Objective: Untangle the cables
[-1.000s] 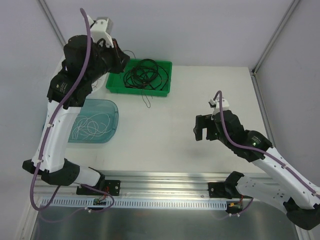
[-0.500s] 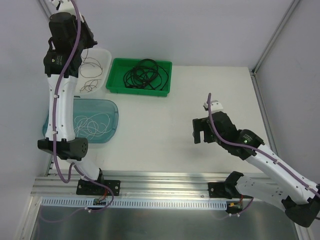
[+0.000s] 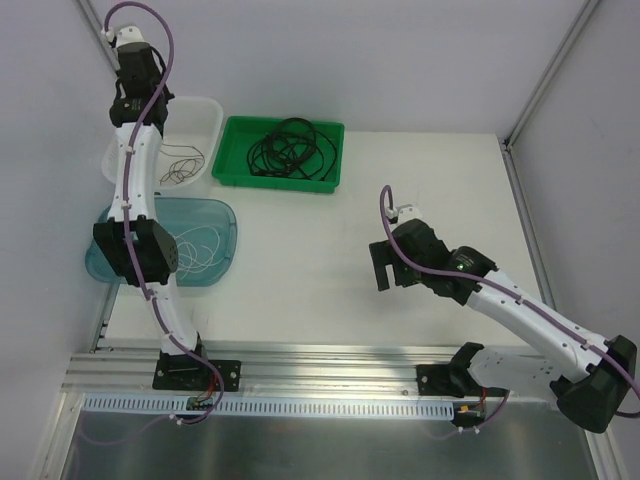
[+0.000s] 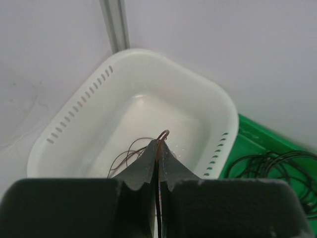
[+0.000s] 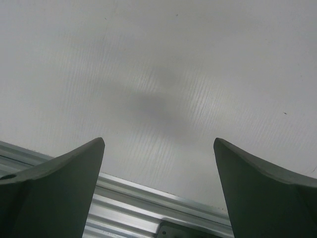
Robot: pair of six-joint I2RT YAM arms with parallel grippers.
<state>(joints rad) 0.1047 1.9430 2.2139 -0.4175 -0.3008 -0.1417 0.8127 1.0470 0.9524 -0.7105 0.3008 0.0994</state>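
1 brown wire (image 4: 162,133) clamped in left gripper (image 4: 158,145); right gripper (image 5: 158,143) wide apart, empty.

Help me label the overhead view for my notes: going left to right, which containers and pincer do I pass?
White bin → green tray → right pincer. The blue tray overlaps the bin sideways, so it is left out.

White bin (image 3: 210,108): slotted walls, at the far-left corner of the table (image 3: 320,250).
Green tray (image 3: 230,145): just right of the white bin.
Blue tray (image 3: 226,222): translucent, nearer than the bin.
Rail (image 3: 330,362): aluminium, along the table's near edge.
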